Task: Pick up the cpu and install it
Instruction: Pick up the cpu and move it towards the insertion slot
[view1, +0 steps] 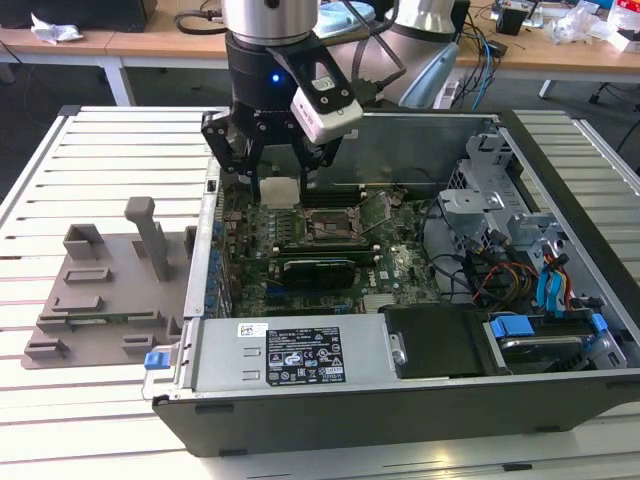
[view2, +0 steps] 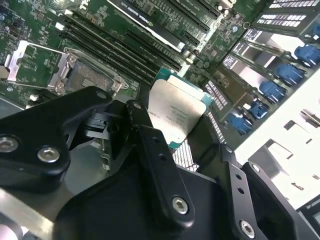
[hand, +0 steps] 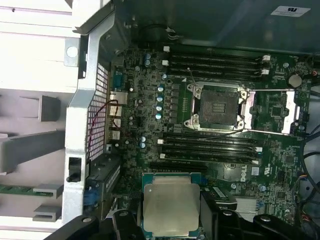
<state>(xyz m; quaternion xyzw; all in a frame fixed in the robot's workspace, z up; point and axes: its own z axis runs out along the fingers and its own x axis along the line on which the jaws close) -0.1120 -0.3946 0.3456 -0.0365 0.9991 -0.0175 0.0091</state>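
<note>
Nearest in the exterior view, the grey steel power supply (view1: 300, 352) spans the front of the open computer case (view1: 400, 412). The case lies on a white slatted table (view1: 100, 140), and a grey moulded fixture (view1: 100, 290) sits on the table to the exterior view's left of it. Farther in, the green motherboard (view1: 300, 268) carries black ribbed memory slots (hand: 210, 145) and the empty socket (hand: 216, 106), whose bright metal frame is swung open. The gripper (view1: 280, 178) hangs over the board's far left part, left of the socket. Its black fingers (hand: 216, 222) are drawn in narrow and pinch the cpu (hand: 171, 207) at two opposite edges. The chip is clear of the board with its lid uppermost. I judge it light, thin and stiff. Its smooth matt silver lid could slip, and the underside is likely delicate. The thin greenish rim looks like the safe place to grip, as here.
</note>
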